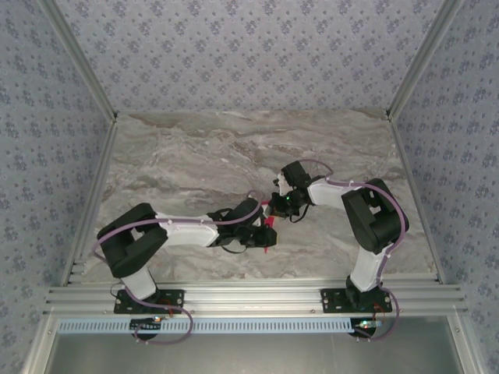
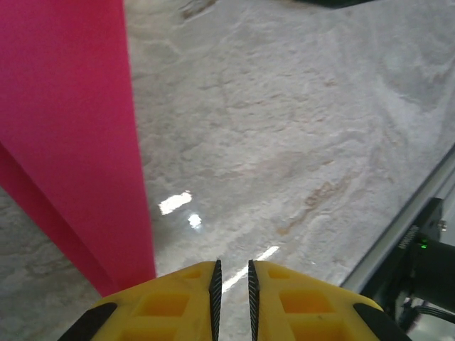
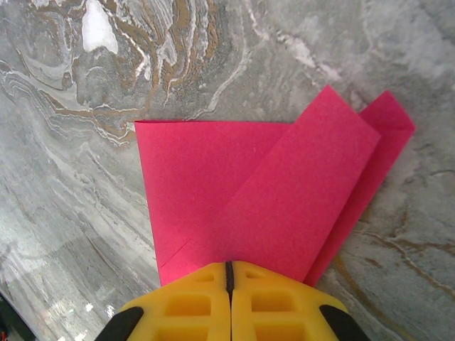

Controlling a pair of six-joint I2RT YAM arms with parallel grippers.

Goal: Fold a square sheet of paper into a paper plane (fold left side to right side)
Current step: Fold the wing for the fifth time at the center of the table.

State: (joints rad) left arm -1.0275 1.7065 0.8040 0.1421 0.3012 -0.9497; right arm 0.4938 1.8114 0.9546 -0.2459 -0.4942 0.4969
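Grey marble table (image 1: 195, 156), patterned walls around. My right gripper (image 3: 229, 268) is clamped tight on the near edge of the paper plane (image 3: 270, 199). My left gripper (image 2: 232, 273), nearly closed, holds nothing beside it. I should press creases flat and keep edges aligned.

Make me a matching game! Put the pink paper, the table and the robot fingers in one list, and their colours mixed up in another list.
Things:
1. folded paper
2. table
3. right gripper
4. wall

Looks:
A. yellow fingers pressed shut
B. grey marble swirls
C. bright magenta-pink
D. blue flowery pattern

Pairs: 1-C, 2-B, 3-A, 4-D
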